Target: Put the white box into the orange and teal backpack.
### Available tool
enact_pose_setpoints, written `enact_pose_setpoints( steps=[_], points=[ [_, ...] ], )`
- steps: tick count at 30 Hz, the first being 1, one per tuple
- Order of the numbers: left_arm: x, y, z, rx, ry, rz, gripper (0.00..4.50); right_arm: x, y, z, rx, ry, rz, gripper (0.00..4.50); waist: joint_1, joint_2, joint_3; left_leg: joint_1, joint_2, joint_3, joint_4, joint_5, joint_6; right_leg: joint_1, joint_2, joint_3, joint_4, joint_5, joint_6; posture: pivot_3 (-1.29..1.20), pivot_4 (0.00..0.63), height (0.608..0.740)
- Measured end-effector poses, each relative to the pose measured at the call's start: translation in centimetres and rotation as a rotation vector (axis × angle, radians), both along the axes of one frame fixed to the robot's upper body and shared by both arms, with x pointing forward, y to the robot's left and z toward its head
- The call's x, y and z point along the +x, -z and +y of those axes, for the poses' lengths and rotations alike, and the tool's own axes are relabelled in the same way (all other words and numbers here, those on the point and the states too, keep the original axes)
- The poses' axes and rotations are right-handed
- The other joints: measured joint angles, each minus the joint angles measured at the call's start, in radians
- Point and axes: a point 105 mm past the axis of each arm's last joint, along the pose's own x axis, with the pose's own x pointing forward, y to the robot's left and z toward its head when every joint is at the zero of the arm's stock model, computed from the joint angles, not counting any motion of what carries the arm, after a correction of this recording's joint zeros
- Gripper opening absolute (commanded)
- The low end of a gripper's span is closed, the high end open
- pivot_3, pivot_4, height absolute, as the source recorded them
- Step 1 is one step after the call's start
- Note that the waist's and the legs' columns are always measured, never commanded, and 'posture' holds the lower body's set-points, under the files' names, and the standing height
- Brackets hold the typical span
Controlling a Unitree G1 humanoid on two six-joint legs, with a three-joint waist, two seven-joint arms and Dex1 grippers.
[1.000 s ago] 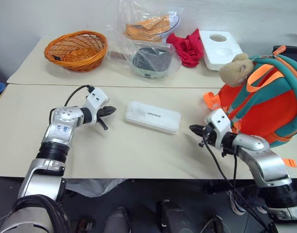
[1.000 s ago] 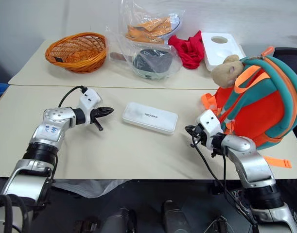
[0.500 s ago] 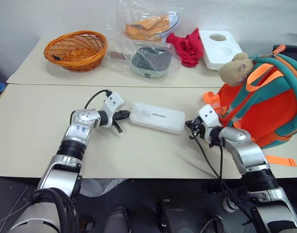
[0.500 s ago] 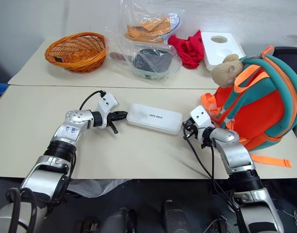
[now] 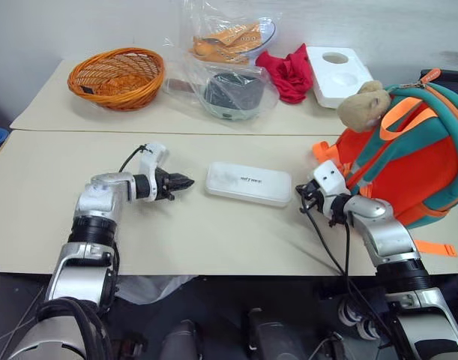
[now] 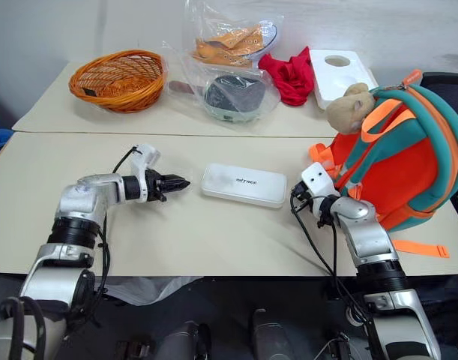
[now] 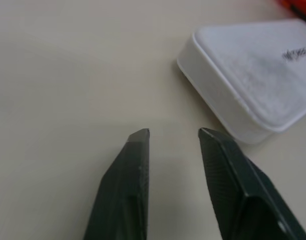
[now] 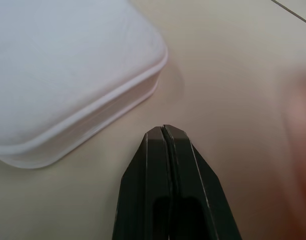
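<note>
Left eye view: white box point(image 5: 249, 184) flat on counter point(image 5: 214, 232); left hand point(image 5: 185, 181) part-open, right hand point(image 5: 302, 196) pinched empty; widen, grip both ends squarely.

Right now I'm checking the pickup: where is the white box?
In the left eye view the white box lies flat on the near table, between the left gripper and the right gripper, touching neither, just left of the orange and teal backpack.
</note>
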Motion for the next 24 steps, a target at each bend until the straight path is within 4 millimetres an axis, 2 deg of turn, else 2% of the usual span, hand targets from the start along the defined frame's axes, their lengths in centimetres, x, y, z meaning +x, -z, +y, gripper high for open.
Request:
enact_pose_setpoints(
  steps=[5, 7, 10, 18, 23, 24],
  points=[
    [-0.2, -0.4, -0.3, -0.094, 0.004, 0.170, 4.03, 0.1, 0.0, 0.6, 0.001, -0.010, -0.009, 0.00, -0.003, 0.000, 0.000, 0.000, 0.000, 0.001, 0.000, 0.001, -0.002, -0.001, 0.000, 0.000, 0.002, 0.000, 0.000, 0.00, 0.150, 0.740],
    [-0.4, -0.1, -0.5, -0.118, 0.018, 0.220, 4.41, 0.1, 0.0, 0.7, 0.001, -0.012, -0.012, 0.00, -0.004, 0.000, 0.000, 0.000, 0.000, 0.001, 0.000, 0.001, -0.002, -0.002, 0.000, 0.000, 0.002, 0.000, 0.000, 0.00, 0.150, 0.740],
    [-0.3, -0.3, -0.9, -0.156, 0.019, 0.269, 4.41, 0.1, 0.0, 1.0, 0.003, -0.018, -0.017, 0.00, -0.003, 0.000, 0.000, 0.000, 0.000, 0.001, 0.000, 0.002, -0.003, -0.002, 0.000, 0.000, 0.002, 0.000, 0.000, 0.00, 0.150, 0.740],
    [-0.2, 0.3, -5.2, -0.218, 0.119, 0.323, 4.41, 0.3, 0.2, 1.8, 0.005, -0.016, -0.028, 0.00, 0.000, 0.000, 0.000, 0.000, 0.000, 0.001, 0.000, 0.002, -0.003, -0.002, 0.000, 0.000, 0.002, 0.000, 0.000, 0.00, 0.150, 0.740],
    [-0.1, 0.4, -6.7, -0.217, 0.142, 0.331, 4.41, 0.3, 0.2, 1.8, -0.001, -0.009, -0.032, 0.00, 0.002, 0.000, 0.000, 0.001, -0.001, 0.001, 0.000, 0.002, -0.003, -0.001, 0.000, 0.000, 0.002, 0.000, 0.000, 0.00, 0.150, 0.740],
    [-0.1, 0.4, -7.0, -0.226, 0.147, 0.334, 4.25, 0.3, 0.2, 1.7, -0.001, -0.006, -0.034, 0.00, 0.002, 0.000, 0.000, 0.001, -0.001, 0.001, 0.000, 0.002, -0.003, -0.001, 0.000, 0.000, 0.002, 0.000, 0.000, 0.00, 0.150, 0.740]
  ],
)
